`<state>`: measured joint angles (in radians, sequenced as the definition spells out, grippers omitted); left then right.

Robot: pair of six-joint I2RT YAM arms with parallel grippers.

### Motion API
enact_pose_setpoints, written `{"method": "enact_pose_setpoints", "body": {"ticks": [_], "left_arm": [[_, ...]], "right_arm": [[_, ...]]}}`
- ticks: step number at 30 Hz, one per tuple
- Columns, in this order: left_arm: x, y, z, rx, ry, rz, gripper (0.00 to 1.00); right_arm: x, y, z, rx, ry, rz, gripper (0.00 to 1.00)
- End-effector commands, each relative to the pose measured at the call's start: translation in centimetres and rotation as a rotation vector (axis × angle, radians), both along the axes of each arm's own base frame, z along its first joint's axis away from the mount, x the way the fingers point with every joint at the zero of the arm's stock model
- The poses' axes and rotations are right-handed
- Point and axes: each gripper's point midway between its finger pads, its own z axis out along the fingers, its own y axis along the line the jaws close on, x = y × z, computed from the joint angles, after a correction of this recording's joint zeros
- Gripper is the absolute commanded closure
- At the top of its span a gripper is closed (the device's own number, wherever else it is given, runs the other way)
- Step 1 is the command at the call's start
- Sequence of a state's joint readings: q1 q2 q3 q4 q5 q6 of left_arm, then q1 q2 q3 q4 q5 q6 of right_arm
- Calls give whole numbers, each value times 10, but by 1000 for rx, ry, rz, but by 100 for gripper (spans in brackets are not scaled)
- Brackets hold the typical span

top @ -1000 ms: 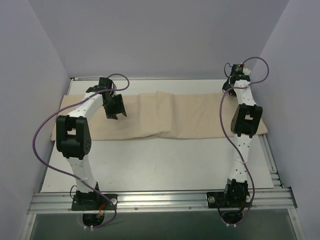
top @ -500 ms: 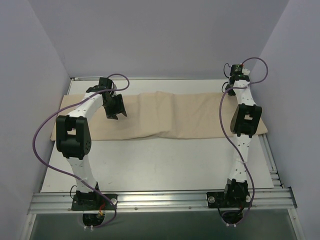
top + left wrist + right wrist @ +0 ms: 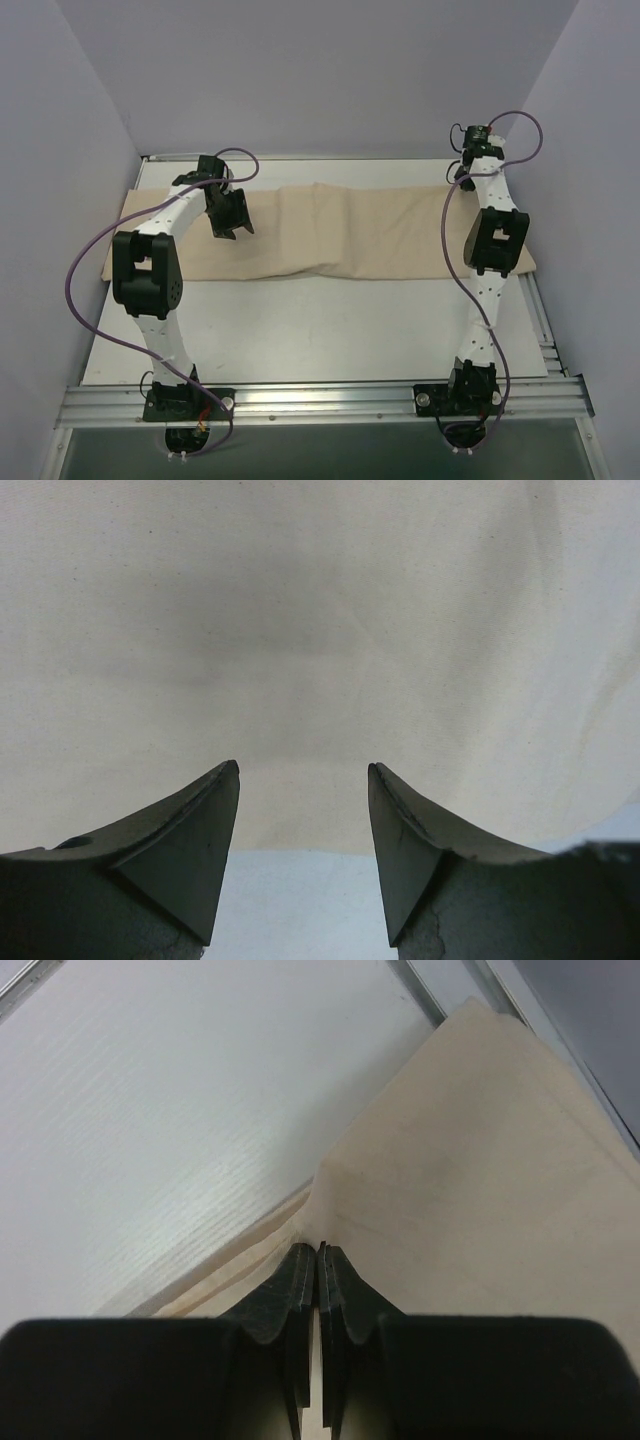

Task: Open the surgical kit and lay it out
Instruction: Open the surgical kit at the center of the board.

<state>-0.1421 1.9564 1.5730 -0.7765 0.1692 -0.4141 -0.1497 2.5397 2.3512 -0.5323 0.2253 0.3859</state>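
My right hand (image 3: 318, 1249) is clenched on a fold of the wrapping cloth (image 3: 480, 1180) at its fingertips; my left hand (image 3: 302, 768) hangs released just above it. Beyond both, the wrapping cloth lies folded on the table (image 3: 150, 1100): unwrapping well under way, nothing laid out yet.

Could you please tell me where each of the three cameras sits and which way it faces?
Top external: fixed above and behind the arms, looking down on the table and cloth; the left arm and right arm show whole.
Left wrist: on the left arm, looking down at the cloth's near edge between the open left jaws.
Right wrist: on the right arm, looking along the shut right jaws, which pinch the cloth.
Shared: all three show the cloth and table.
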Motion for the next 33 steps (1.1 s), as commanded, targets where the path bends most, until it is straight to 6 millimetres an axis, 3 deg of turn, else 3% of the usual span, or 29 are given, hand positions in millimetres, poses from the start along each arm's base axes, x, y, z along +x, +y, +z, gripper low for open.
{"method": "enact_pose_setpoints", "body": {"ticks": [1, 8, 11, 13, 14, 19, 20, 24, 27, 33], "left_arm": [[6, 2, 29, -11, -77, -8, 37], [14, 4, 37, -4, -96, -18, 37], [15, 5, 38, -4, -98, -15, 37], [14, 6, 36, -6, -90, -14, 37], [14, 6, 37, -5, -91, -12, 37], [13, 9, 35, 0, -88, -7, 37], [13, 10, 35, -1, -86, -5, 37], [13, 13, 32, 3, -79, -2, 37], [12, 14, 30, 9, -73, -5, 37], [13, 16, 29, 7, -69, -2, 37]], "right_arm": [[-35, -13, 71, -51, -14, -59, 100], [-77, 4, 81, 13, 42, -55, 100], [-101, 22, 63, 60, 126, -38, 100], [-115, 33, 63, 86, 149, -22, 100], [-131, 40, 46, 106, 203, -28, 100], [-185, 73, 28, 201, 290, -15, 100], [-202, 74, 25, 207, 314, -22, 100], [-232, 76, 20, 208, 359, -29, 99], [-239, 78, 16, 212, 370, -17, 94], [-231, 79, 17, 219, 348, -13, 94]]}}
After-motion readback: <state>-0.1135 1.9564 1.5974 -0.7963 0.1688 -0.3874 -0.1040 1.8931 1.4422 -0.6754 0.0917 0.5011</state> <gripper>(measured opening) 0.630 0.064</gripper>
